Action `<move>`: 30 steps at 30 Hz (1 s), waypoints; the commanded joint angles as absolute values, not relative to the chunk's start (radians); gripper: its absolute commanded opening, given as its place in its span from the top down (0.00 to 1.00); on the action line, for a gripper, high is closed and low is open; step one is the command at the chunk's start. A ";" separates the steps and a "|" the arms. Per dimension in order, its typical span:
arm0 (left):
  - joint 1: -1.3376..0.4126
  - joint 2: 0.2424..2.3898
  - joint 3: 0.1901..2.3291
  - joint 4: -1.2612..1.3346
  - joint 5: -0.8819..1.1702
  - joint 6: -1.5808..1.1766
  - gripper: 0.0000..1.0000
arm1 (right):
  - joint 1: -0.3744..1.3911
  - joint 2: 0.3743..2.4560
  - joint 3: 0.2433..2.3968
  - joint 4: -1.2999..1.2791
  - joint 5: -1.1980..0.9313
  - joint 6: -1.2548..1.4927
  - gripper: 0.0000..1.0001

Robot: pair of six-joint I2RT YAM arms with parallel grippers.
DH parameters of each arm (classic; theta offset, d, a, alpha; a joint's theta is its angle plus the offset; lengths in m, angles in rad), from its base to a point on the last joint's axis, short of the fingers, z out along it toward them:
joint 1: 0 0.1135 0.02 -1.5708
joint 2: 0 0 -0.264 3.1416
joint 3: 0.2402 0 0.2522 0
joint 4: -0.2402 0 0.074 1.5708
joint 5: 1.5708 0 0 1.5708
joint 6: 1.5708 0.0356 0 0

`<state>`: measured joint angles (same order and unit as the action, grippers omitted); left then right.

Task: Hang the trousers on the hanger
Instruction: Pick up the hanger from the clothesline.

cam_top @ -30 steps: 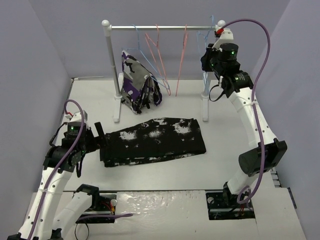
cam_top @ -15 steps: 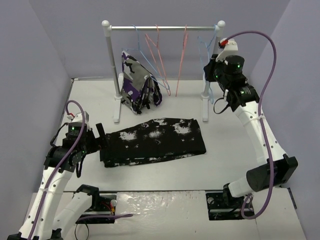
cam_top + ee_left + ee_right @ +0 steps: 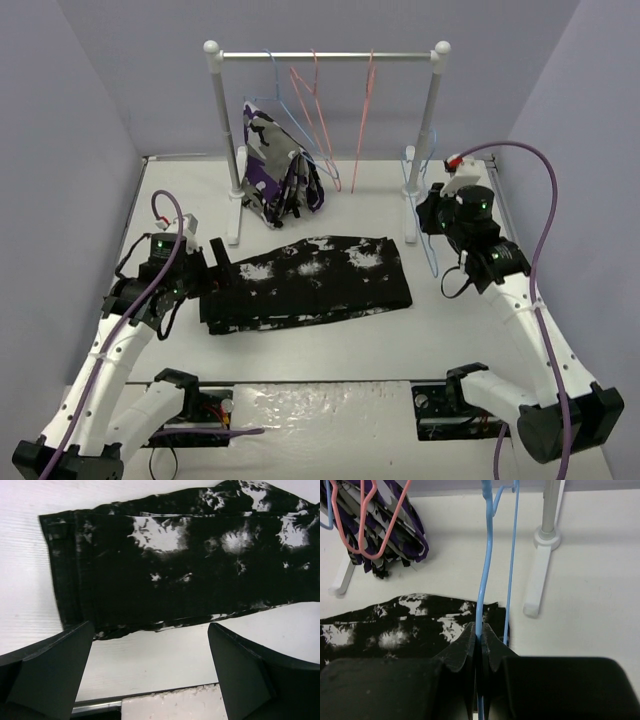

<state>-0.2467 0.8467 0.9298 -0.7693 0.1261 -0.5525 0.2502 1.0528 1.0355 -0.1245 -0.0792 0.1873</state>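
White table (image 3: pixel 330 345) bears trousers (image 3: pixel 310 280); right pincer (image 3: pixel 479 632) pinches hanger (image 3: pixel 483 580), left pincer (image 3: pixel 150 627) wide.

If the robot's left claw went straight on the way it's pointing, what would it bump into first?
Most likely the trousers: the left gripper, wide open, faces their near end, lying flat on the table just ahead.
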 commanded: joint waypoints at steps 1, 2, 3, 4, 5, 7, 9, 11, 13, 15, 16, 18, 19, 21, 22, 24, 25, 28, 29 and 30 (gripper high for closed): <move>-0.300 0.875 0.933 -0.634 0.152 -0.644 0.03 | 0.259 0.967 0.960 -0.043 -0.126 0.217 1.00; -0.322 0.880 0.941 -0.624 0.138 -0.666 0.03 | 0.262 0.954 0.941 -0.042 -0.132 0.218 1.00; -0.346 0.885 0.953 -0.616 0.122 -0.689 0.03 | 0.265 0.942 0.922 -0.041 -0.136 0.218 1.00; -0.371 0.891 0.967 -0.609 0.105 -0.709 0.03 | 0.269 0.931 0.906 -0.039 -0.138 0.218 1.00; -0.398 0.900 0.987 -0.607 0.084 -0.724 0.03 | 0.273 0.922 0.895 -0.038 -0.138 0.219 1.00; -0.490 0.942 1.075 -0.622 0.015 -0.777 0.03 | 0.280 0.894 0.867 -0.033 -0.136 0.218 1.00; -0.593 0.998 1.175 -0.632 -0.058 -0.823 0.03 | 0.283 0.869 0.845 -0.026 -0.140 0.215 1.00; -0.673 1.059 1.246 -0.634 -0.125 -0.860 0.03 | 0.285 0.851 0.826 -0.023 -0.152 0.210 1.00; -0.761 1.105 1.324 -0.615 -0.198 -0.895 0.03 | 0.288 0.833 0.814 -0.018 -0.167 0.202 1.00; -0.809 1.151 1.381 -0.583 -0.244 -0.922 0.03 | 0.295 0.814 0.797 -0.011 -0.178 0.190 1.00; -0.834 1.174 1.397 -0.558 -0.250 -0.930 0.03 | 0.299 0.804 0.791 -0.011 -0.182 0.187 1.00; -0.884 1.227 1.421 -0.509 -0.271 -0.936 0.03 | 0.304 0.785 0.778 0.010 -0.187 0.189 1.00; -0.909 1.255 1.431 -0.485 -0.284 -0.937 0.03 | 0.307 0.775 0.772 0.024 -0.188 0.192 1.00; -0.933 1.292 1.443 -0.442 -0.296 -0.924 0.03 | 0.307 0.769 0.767 0.025 -0.172 0.208 1.00; -0.945 1.317 1.446 -0.427 -0.294 -0.919 0.03 | 0.307 0.763 0.767 0.025 -0.162 0.216 1.00; -0.960 1.366 1.438 -0.396 -0.286 -0.910 0.03 | 0.307 0.749 0.769 0.019 -0.144 0.233 1.00; -0.966 1.396 1.424 -0.381 -0.282 -0.912 0.03 | 0.307 0.742 0.773 0.012 -0.140 0.235 1.00; -0.969 1.465 1.358 -0.340 -0.281 -0.937 0.03 | 0.309 0.738 0.802 -0.056 -0.124 0.228 1.00; -0.969 1.482 1.328 -0.328 -0.287 -0.946 0.03 | 0.313 0.737 0.809 -0.073 -0.121 0.226 1.00; -0.969 1.495 1.284 -0.313 -0.296 -0.954 0.03 | 0.323 0.736 0.812 -0.081 -0.116 0.229 1.00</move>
<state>-0.9699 1.4573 1.3664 -0.4233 -0.2535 -0.9109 0.3027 0.7472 0.7613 -0.0950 -0.1495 0.2200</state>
